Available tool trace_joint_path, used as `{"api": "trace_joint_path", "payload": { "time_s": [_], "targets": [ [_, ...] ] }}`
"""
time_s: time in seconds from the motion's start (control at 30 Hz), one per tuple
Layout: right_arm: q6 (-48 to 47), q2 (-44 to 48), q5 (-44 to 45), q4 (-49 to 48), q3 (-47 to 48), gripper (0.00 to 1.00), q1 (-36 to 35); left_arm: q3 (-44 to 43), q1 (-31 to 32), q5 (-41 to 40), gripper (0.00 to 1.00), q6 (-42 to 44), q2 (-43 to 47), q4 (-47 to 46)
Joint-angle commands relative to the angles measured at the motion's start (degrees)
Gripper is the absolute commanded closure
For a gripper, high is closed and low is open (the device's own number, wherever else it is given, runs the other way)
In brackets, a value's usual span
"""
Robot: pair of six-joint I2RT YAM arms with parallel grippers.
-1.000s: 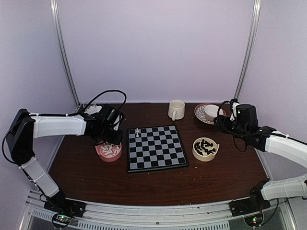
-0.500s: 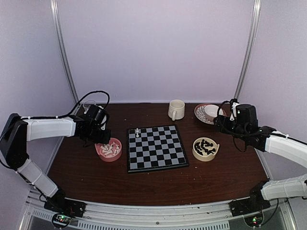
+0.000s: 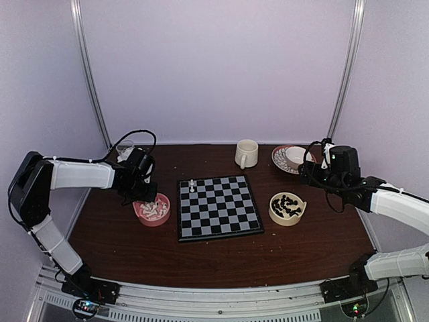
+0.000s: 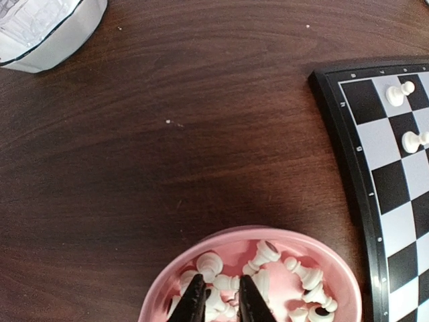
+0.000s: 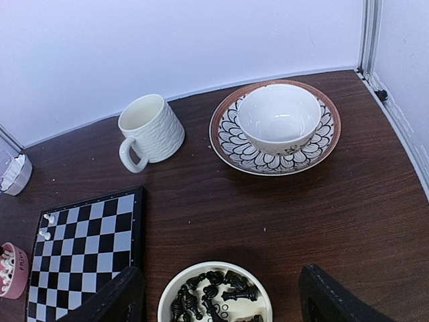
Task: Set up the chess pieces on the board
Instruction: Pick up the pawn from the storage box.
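Note:
The board [image 3: 218, 206] lies mid-table with two white chess pieces [image 4: 400, 92] standing on its far left corner squares. Several more white pieces lie heaped in a pink bowl [image 3: 152, 211] left of the board. My left gripper [image 4: 223, 300] reaches down into that bowl [image 4: 335, 258], and its dark fingertips [image 4: 195, 300] are partly open above the white pieces [image 4: 226, 282]. Black pieces [image 5: 211, 295] fill a cream bowl [image 3: 287, 208] right of the board. My right gripper [image 5: 224, 298] hangs wide open and empty above that bowl.
A ribbed white mug [image 3: 246, 153] and a patterned plate [image 3: 280, 161] carrying a white bowl [image 5: 278, 117] stand behind the board. A clear cup [image 4: 40, 27] sits at the back left near the left arm. Metal frame posts rise at both back corners.
The left gripper has dipped a little into the pink bowl, its jaws partly open above the white pieces. The right arm has stayed still.

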State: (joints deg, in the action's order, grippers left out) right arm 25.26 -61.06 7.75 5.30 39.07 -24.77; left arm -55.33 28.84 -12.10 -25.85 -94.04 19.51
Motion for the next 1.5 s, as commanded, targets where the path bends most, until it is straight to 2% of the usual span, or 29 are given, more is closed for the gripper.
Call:
{"api": "trace_joint_path", "payload": {
  "time_s": [0.0, 1.1, 1.47],
  "targets": [
    [0.1, 1.0, 0.6, -0.7, 0.6, 0.18, -0.3, -2.4, -1.0, -2.3, 0.81, 0.5, -1.4, -1.1],
    [0.0, 1.8, 1.0, -0.3, 0.5, 0.17, -0.4, -4.2, -1.3, -1.5, 0.85, 0.0, -6.4, 2.9],
    [0.0, 1.5, 1.2, -0.4, 0.6, 0.17, -0.4, -3.5, -1.3, 0.7, 0.94, 0.3, -3.8, 2.2]
  ]
}}
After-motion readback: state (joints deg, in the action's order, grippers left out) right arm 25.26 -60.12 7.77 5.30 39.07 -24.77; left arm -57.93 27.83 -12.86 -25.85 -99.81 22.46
